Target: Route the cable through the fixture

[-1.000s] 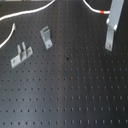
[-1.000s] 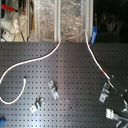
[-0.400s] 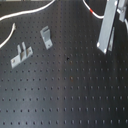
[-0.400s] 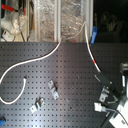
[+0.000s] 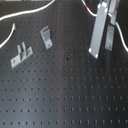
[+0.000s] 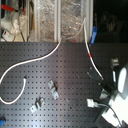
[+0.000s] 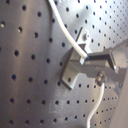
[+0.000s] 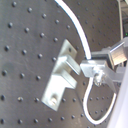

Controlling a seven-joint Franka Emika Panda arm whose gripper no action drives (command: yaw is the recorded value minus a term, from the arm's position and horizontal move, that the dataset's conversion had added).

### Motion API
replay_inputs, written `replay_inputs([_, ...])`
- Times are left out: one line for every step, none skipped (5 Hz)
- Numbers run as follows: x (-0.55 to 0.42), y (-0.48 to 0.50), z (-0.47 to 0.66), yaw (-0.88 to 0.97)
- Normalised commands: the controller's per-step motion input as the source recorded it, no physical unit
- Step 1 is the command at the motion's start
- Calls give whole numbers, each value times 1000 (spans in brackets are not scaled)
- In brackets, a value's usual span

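**Gripper hangs over the cable by a bracket**

The gripper [image 5: 101,50] hangs over the black pegboard [image 5: 65,95] at the first exterior view's right. Both wrist views show the white cable [image 8: 82,42] running past a metal bracket [image 8: 62,75] and in against the gripper's metal parts; closed on it or merely touching, I cannot tell. The cable's red band [image 6: 89,53] shows in the second exterior view. Two more brackets [image 5: 21,54] sit well apart. The arm is cropped and blurred.
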Motion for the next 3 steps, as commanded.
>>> replay_inputs([-515, 145, 75, 0])
replay_inputs([-412, 258, 59, 240])
replay_inputs([-60, 48, 0, 0])
